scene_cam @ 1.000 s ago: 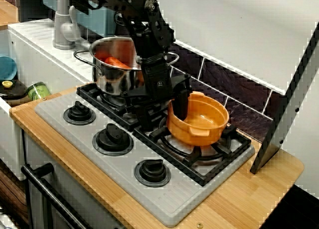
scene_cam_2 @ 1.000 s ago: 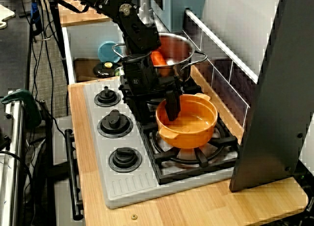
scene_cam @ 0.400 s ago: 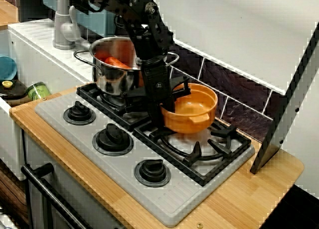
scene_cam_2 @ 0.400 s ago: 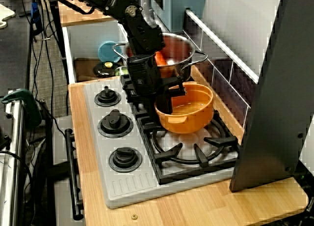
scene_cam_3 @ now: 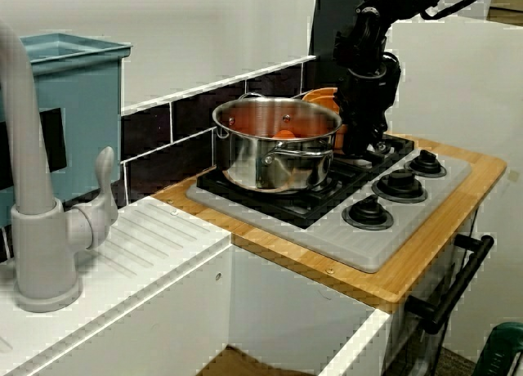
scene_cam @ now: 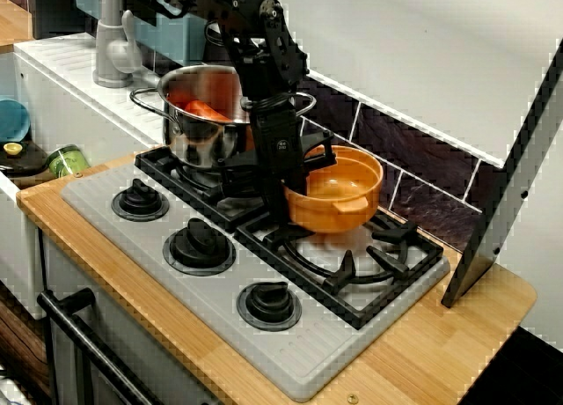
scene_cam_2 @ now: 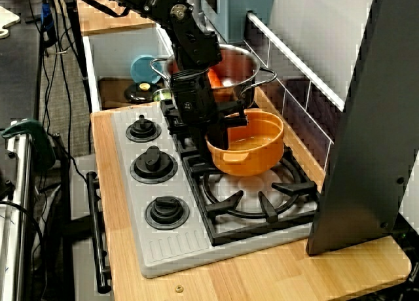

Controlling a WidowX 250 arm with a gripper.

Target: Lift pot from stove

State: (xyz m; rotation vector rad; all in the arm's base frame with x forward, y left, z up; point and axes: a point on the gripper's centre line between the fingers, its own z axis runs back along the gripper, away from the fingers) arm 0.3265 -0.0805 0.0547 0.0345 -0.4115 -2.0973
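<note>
Claw (scene_cam: 297,172) clamped on orange pot (scene_cam: 339,196) rim; pot raised above stove (scene_cam: 264,282) grate.

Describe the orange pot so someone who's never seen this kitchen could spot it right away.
Find the grey stove with three black knobs on the wooden counter. Over its right burner grate, the black gripper holds a shallow orange pot by its rim, lifted clear. Unlike the taller shiny steel pot behind it, it is plastic-looking, low and has stubby tab handles.
</note>
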